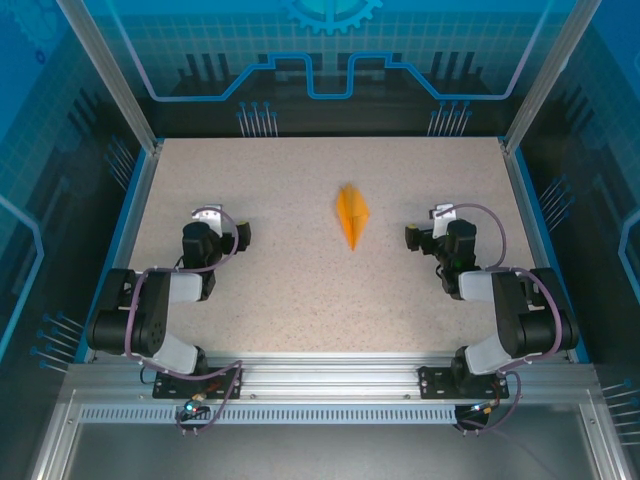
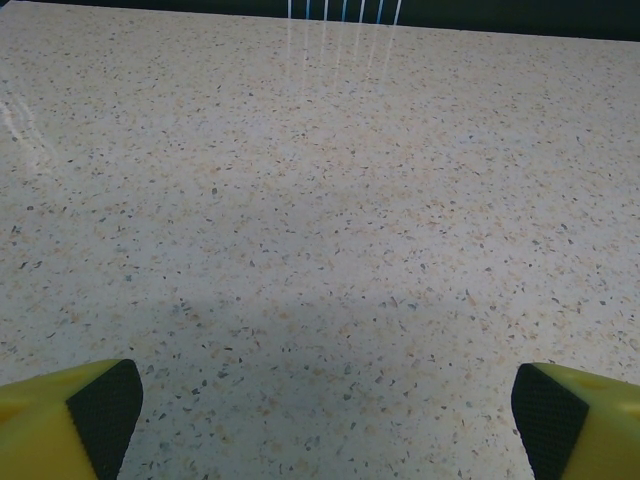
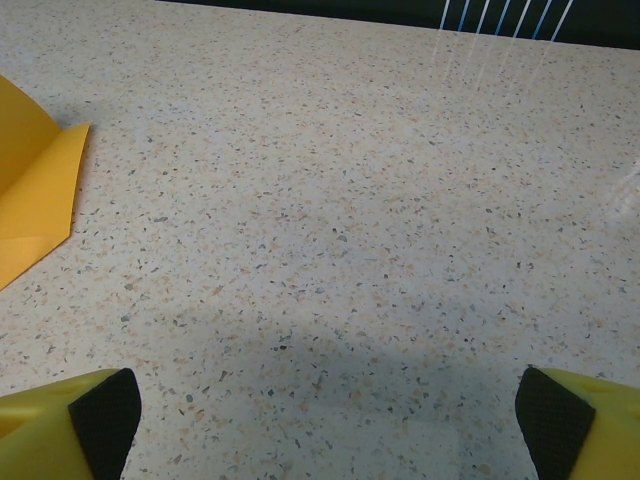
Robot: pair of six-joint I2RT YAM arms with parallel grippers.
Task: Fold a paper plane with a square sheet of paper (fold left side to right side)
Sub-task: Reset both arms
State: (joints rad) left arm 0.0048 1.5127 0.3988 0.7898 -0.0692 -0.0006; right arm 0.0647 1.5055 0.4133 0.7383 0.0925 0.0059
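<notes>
My left claw [image 1: 243, 236] sits over the table [image 1: 280, 310] at about 8 o'clock from the paper, jaws spread wide with nothing between them. Through my left wrist, this claw [image 2: 330, 415] has only bare speckled surface ahead, one black pad [image 2: 105, 412] at each lower corner, and no orange anywhere near it.

The paper plane [image 1: 351, 216] lies flat a little toward 12 o'clock from the table's middle, between my two claws and well apart from both. It is a narrow dart, with its sharp tip pointing to 6 o'clock and a crease running down its length. I see no square outline in it.

My right claw [image 1: 412, 238] is at about 4 o'clock from the plane, also gaping and empty. Through my right wrist, that claw [image 3: 330, 418] faces open table, and the plane [image 3: 30, 190] shows at 9 o'clock on the frame's edge, one layer lifting slightly off the other rather than pressed tight.

I judge the folding to be done: the dart shape is there and neither claw touches it. At most, a firmer press along the loose layer looks left to do. I cannot tell how crisp the inner folds are.
</notes>
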